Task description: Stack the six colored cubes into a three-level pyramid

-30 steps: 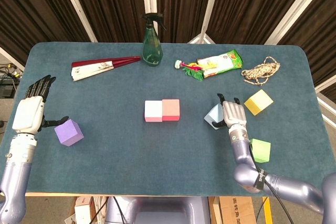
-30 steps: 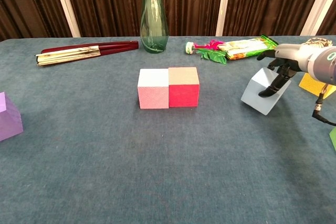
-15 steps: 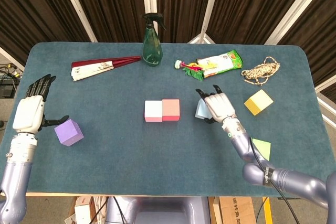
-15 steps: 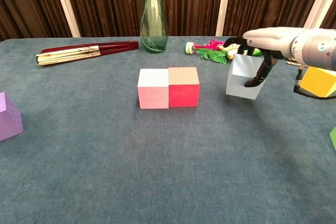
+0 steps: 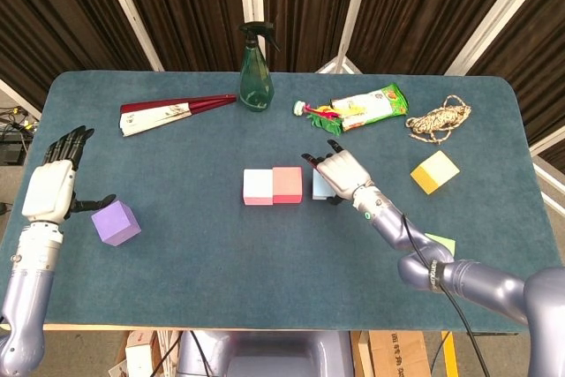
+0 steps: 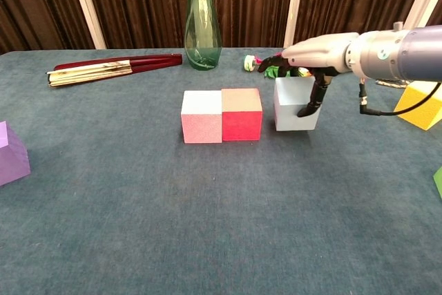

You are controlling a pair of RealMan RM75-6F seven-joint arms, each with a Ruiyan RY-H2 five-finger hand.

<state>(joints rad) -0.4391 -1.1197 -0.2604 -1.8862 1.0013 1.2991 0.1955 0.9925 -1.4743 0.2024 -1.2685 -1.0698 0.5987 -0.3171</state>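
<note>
My right hand (image 5: 340, 172) grips a light blue cube (image 5: 320, 185) from above, thumb on its front face. In the chest view the blue cube (image 6: 294, 105) sits low at the table, a small gap right of the red cube (image 6: 242, 115). The red cube (image 5: 287, 184) and pink cube (image 5: 258, 187) stand side by side, touching, at the table's middle. A purple cube (image 5: 116, 222) lies at the left, and my left hand (image 5: 53, 184) is open just beside it. The yellow cube (image 5: 434, 171) and green cube (image 5: 441, 243) lie at the right.
Along the far side lie a folded fan (image 5: 172, 112), a green spray bottle (image 5: 255, 68), a snack packet (image 5: 366, 106) and a coil of rope (image 5: 439, 119). The blue table's front edge (image 5: 265, 324) runs well below the cubes.
My right hand carried the light blue cube leftward from near the yellow cube to just right of the red cube. The left hand and other cubes stayed still.
</note>
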